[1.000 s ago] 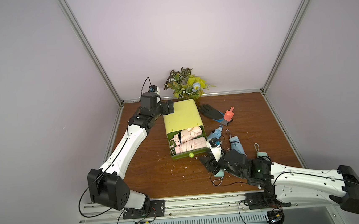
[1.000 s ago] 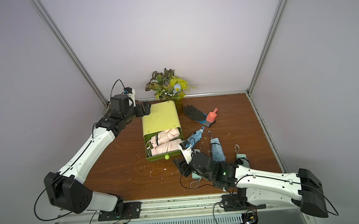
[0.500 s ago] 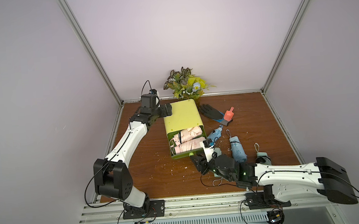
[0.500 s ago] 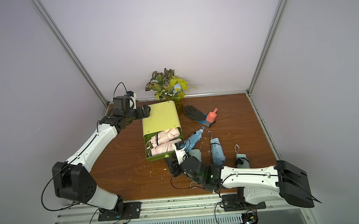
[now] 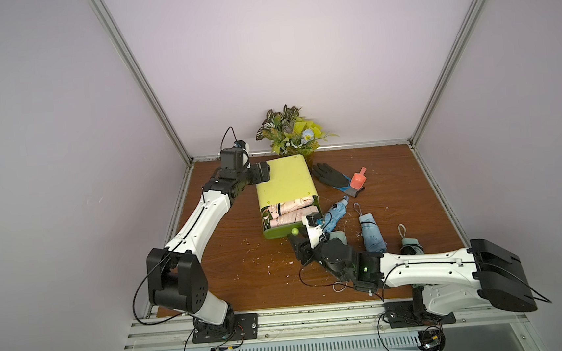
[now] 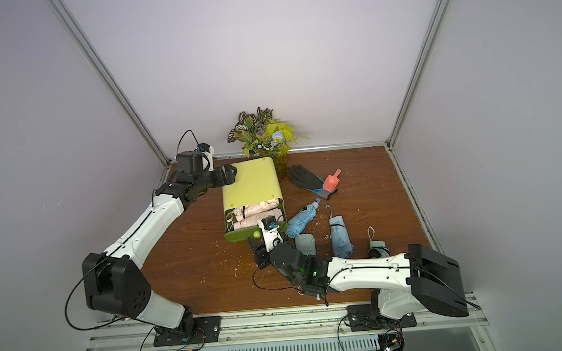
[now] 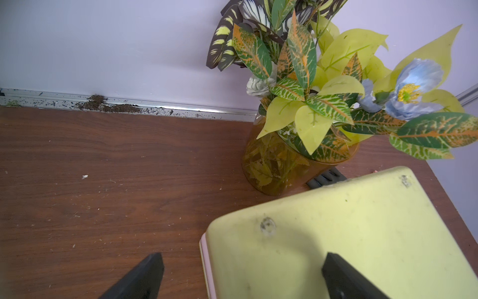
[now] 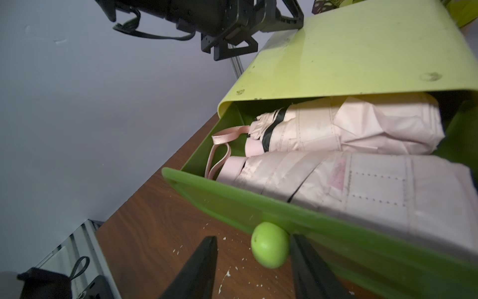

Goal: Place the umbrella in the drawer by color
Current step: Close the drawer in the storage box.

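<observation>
I count two pink umbrellas (image 8: 362, 129) lying in the open green drawer (image 8: 232, 199), the blue umbrellas (image 5: 371, 232) unsorted on the table (image 5: 246, 271) beside it, my right gripper (image 8: 253, 240) parted around the knob (image 8: 270, 248) without clamping it, and my left gripper (image 7: 243, 255) spread wide astride the cabinet (image 7: 336, 233) corner.

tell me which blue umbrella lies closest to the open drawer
The loosely bundled bright blue umbrella beside the green drawer; the strapped blue umbrella lies farther away.

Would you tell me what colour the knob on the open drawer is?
Light green knob, clearest in the right wrist view.
</observation>
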Available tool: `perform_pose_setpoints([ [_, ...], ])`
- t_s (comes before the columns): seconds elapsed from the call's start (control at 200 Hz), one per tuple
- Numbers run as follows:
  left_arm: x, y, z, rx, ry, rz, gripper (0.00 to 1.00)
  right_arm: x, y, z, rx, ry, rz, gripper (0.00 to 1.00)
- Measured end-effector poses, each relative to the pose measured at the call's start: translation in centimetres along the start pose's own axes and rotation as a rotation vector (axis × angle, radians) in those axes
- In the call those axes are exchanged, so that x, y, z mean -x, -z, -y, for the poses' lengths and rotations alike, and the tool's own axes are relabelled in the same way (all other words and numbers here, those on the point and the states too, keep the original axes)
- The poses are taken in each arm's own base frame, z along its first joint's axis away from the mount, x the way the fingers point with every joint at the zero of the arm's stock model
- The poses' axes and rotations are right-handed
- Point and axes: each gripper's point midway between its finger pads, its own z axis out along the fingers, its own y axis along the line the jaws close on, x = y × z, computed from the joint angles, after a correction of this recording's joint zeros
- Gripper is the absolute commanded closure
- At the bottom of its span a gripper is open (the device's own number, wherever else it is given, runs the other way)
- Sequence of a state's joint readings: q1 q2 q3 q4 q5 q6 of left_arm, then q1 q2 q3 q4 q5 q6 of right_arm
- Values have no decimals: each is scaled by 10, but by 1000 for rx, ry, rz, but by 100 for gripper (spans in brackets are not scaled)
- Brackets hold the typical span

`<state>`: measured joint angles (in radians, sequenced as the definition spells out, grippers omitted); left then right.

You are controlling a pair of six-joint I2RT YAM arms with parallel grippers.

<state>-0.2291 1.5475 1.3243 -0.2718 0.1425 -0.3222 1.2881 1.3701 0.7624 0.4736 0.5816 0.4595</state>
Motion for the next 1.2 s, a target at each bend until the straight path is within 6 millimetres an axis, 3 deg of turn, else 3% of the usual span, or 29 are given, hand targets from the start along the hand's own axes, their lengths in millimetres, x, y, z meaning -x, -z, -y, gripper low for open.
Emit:
perform_pose_setpoints([
  [0.26,-4,0,5,-35,12,-14,0,15,-20,13,-50,23,58,46],
  [0.505,-9,5,11,-69,27,-25,0,26,-52,30,-92,2,79,46],
  [0.751,-13,18,18,-106,42,-29,0,31,-72,31,-94,-11,106,46],
  [0.861,0,42,22,-112,32,24,0,29,-77,32,-93,-14,109,45],
  [1.006,11,103,27,-120,20,158,0,28,-79,34,-81,-12,98,42],
  [1.106,-8,141,25,-140,38,236,0,27,-79,33,-68,-3,83,41],
  [1.201,-42,153,16,-143,78,240,0,26,-78,32,-50,8,60,41],
])
